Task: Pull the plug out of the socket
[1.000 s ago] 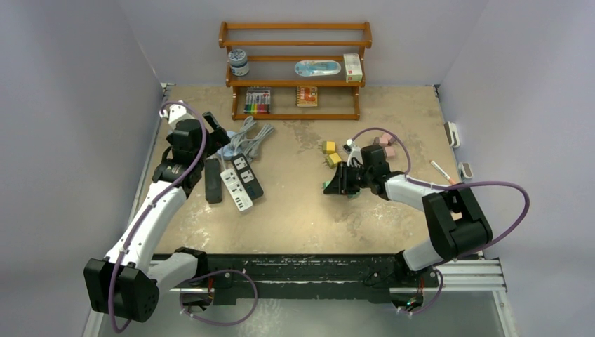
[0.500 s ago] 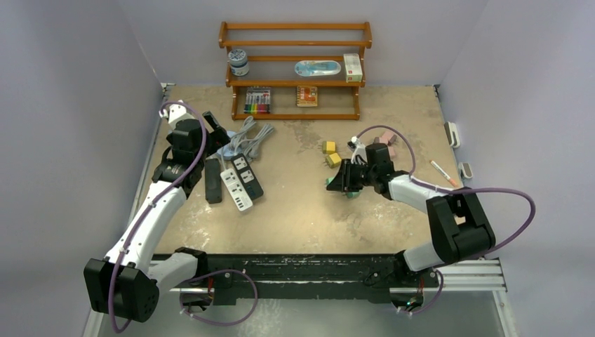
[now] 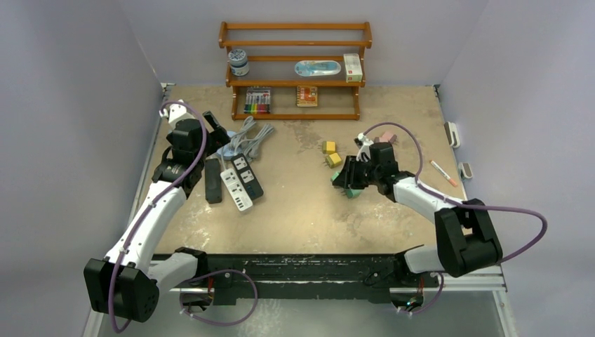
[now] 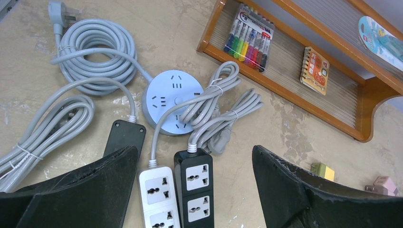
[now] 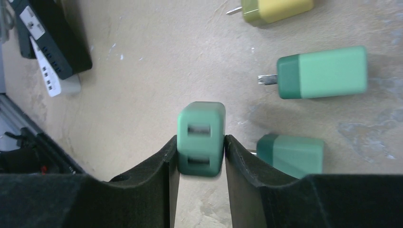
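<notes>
The right arm (image 3: 428, 200) has swung out since a second ago: its elbow has dropped toward four o'clock and its gripper has nudged toward one o'clock; the left arm (image 3: 158, 203) hasn't budged. Starting on the left, the left gripper (image 4: 194, 156) hangs with its fingers spread wide over the power strips at the nine o'clock side of the table (image 3: 295, 210). Between those fingers a white strip (image 4: 157, 197) and a black strip (image 4: 197, 187) lie side by side; a second black strip (image 4: 124, 135) sits at ten o'clock of the white one; a round grey socket hub (image 4: 173, 99) lies at twelve o'clock among coiled cables (image 4: 95, 47). Now across, just past the table's centre toward three o'clock: the right gripper (image 5: 200, 141) pinches the green plug (image 5: 200, 126), a finger pressed on each side, two slots facing the camera, slightly blurred; whether it is clear of the table I cannot tell. A second green plug (image 5: 322, 72) lies at two o'clock of it, prongs pointing to nine; a third green plug (image 5: 291, 154) sits just beside the right-hand finger at four o'clock; a yellow plug (image 5: 277, 9) is at one o'clock, at the top edge.
</notes>
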Available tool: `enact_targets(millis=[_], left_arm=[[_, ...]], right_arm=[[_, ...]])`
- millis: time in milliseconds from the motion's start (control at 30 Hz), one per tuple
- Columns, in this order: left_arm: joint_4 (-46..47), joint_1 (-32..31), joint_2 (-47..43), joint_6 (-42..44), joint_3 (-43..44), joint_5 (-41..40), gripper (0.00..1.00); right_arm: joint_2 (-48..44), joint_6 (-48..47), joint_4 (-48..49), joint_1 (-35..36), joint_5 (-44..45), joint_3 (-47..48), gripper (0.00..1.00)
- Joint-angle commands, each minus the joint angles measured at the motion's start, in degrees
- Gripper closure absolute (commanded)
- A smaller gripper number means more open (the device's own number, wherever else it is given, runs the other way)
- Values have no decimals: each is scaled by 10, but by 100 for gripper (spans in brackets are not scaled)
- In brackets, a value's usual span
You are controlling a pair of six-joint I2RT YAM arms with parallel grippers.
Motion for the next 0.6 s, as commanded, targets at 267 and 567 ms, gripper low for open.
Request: enact_targets(millis=[267, 567], left_arm=[[34, 5, 2, 17, -3, 11, 11], [43, 5, -4, 25, -4, 18, 10]], right_arm=[[-45, -34, -48, -1, 100, 28, 35], [-83, -51, -52, -1, 136, 73, 23]])
